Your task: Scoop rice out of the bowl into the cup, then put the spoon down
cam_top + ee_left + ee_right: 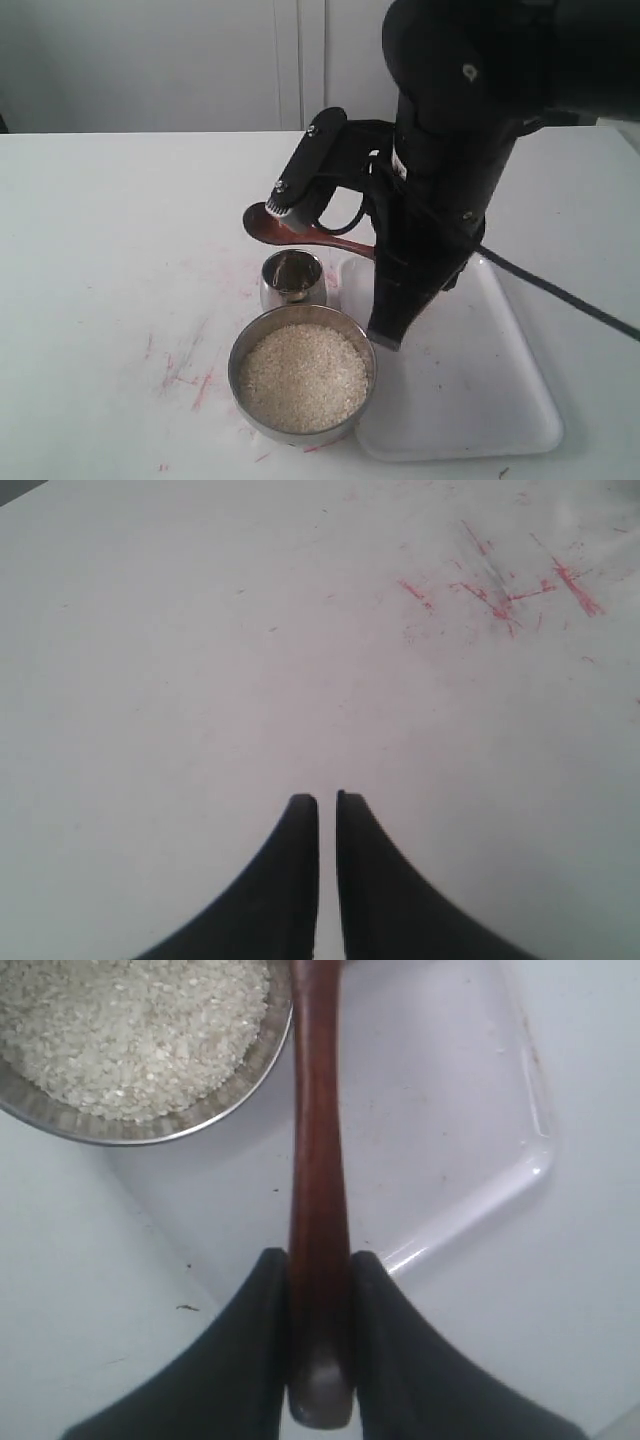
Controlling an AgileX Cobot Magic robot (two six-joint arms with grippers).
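The spoon is being gripped by its slim handle between the two black fingers of the right gripper. The fingers are being pressed narrowly against the wood on either side, with the butt of the handle showing just behind the fingertips. In the right wrist view the handle is running on ahead of the gripper. It is passing just beside the rim of the bowl and over the white tray.

In the exterior view the spoon's oval end is being shown a little above the centre of the frame, just up and to the left of the cup. It is partly covered by a black part of the arm. Whether anything is being carried in it cannot be told.

The cup is standing at the middle of the frame, and the bowl is sitting directly below it, nearly touching. The bowl is being filled only to well below the rim by the rice. The tray is lying at the lower right, right against the bowl.

The left gripper is being held nearly closed over the bare white table. Only a thin slit is left between its fingers, with nothing between them. Red marks are showing on the table well beyond it.
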